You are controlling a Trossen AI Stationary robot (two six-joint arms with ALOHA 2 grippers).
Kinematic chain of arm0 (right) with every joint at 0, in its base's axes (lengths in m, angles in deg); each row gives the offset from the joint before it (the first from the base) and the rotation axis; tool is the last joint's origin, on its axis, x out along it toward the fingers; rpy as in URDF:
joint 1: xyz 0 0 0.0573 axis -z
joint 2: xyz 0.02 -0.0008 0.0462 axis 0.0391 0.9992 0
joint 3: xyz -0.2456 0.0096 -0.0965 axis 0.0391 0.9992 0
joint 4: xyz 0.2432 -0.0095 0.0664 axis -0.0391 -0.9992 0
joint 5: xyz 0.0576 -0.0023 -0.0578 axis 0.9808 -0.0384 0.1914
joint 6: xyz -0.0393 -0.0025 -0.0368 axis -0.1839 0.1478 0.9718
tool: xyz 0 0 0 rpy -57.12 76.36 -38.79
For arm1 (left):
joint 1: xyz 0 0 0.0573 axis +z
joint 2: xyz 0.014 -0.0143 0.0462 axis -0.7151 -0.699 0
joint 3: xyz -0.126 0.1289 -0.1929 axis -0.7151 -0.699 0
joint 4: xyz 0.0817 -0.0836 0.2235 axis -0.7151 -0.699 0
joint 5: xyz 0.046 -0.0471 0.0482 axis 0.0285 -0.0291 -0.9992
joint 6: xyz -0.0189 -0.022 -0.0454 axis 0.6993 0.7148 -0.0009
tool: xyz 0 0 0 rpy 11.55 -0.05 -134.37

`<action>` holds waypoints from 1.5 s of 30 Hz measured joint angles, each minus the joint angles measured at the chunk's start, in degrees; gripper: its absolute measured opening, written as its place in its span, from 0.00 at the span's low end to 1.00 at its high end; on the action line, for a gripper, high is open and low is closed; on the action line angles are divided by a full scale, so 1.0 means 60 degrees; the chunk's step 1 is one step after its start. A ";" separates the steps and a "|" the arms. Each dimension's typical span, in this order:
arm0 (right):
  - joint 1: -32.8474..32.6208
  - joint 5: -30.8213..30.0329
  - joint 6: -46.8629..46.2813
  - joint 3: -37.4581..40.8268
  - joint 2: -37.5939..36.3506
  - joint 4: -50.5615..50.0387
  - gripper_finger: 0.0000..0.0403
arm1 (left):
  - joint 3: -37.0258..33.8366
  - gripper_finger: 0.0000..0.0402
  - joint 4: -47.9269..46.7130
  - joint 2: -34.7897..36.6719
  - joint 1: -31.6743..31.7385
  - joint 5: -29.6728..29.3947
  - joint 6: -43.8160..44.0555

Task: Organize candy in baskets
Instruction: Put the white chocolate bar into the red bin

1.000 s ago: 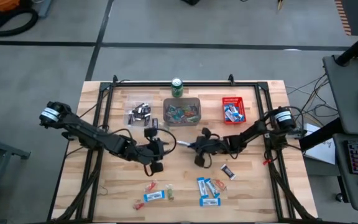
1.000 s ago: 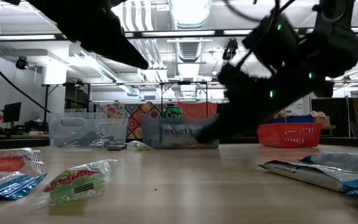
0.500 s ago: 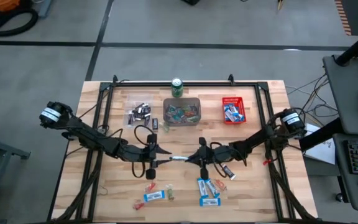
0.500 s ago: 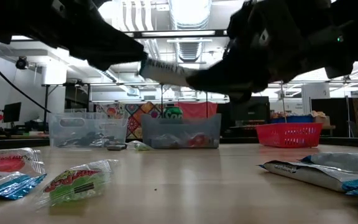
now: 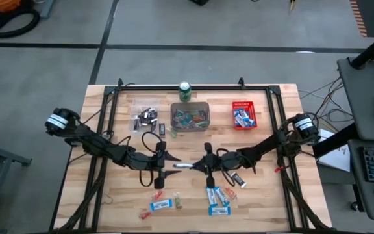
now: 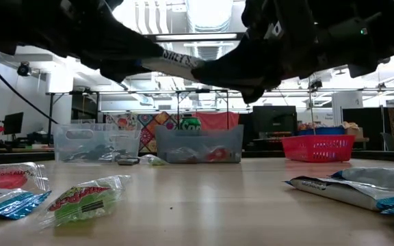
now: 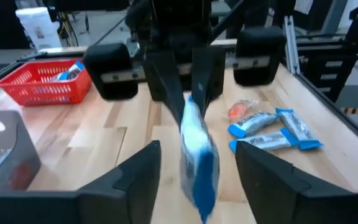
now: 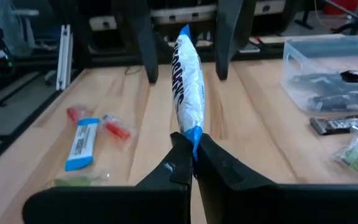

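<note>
Over the middle of the bench (image 5: pixel 109 110) the two arms meet tip to tip. The right hand (image 8: pixel 190 154) is clenched on one end of a blue-and-white bar (image 8: pixel 187 81), holding it level in the air. The left hand (image 7: pixel 194 165) has its fingers (image 7: pixel 143 163) spread wide, one on each side of the bar's other end, not gripping it. Along the far side stand the clear bin (image 5: pixel 145 119), the grey bin (image 5: pixel 190 116) and the red basket (image 5: pixel 244 114). More blue bars (image 5: pixel 217 198) and small sweets (image 5: pixel 157 195) lie loose on the near side.
</note>
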 joint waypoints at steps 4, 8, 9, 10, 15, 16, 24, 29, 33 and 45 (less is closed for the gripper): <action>0.0000 0.0001 0.0041 -0.0057 0.0000 -0.0206 0.02 | 0.0007 0.34 0.0015 -0.0127 0.0000 -0.0004 -0.0041; 0.0000 -0.0001 0.0041 -0.0062 0.0000 -0.0273 0.02 | 0.0007 0.13 0.0019 -0.0135 0.0000 -0.0007 -0.0033; 0.0000 -0.0004 0.0041 -0.0062 0.0000 -0.0273 0.02 | 0.0007 0.07 0.0022 -0.0131 0.0000 -0.0007 -0.0028; 0.0000 -0.0002 0.0026 -0.0062 0.0000 -0.0269 0.02 | 0.0007 0.05 0.0022 -0.0127 0.0000 -0.0013 -0.0021; 0.0004 -0.0029 -0.0141 -0.0062 -0.0004 -0.0291 0.05 | 0.0007 0.05 0.0009 -0.0127 0.0000 -0.0290 0.0010; 0.0004 -0.0025 -0.0201 -0.0062 -0.0028 -0.0335 0.07 | 0.0007 0.04 -0.0008 -0.0124 0.0000 -0.0307 0.0010; 0.0024 -0.0450 -0.0667 -0.0070 -0.0685 -0.1757 0.34 | 0.0004 0.02 -0.0432 -0.0116 0.0000 -0.0380 0.0060; 0.0025 -0.0480 -0.0493 -0.0469 -0.0809 -0.2450 0.50 | 0.0007 0.01 -0.0443 -0.0154 0.0018 -0.0379 0.0229; 0.0025 -0.0461 -0.0146 -0.1023 -0.0656 -0.3010 0.55 | 0.0004 0.01 -0.0074 -0.0167 0.0048 -0.0388 0.0232; 0.0025 -0.0513 0.0120 -0.1681 -0.0514 -0.3809 0.21 | 0.0007 0.01 -0.0062 -0.0167 0.0058 -0.0470 0.0163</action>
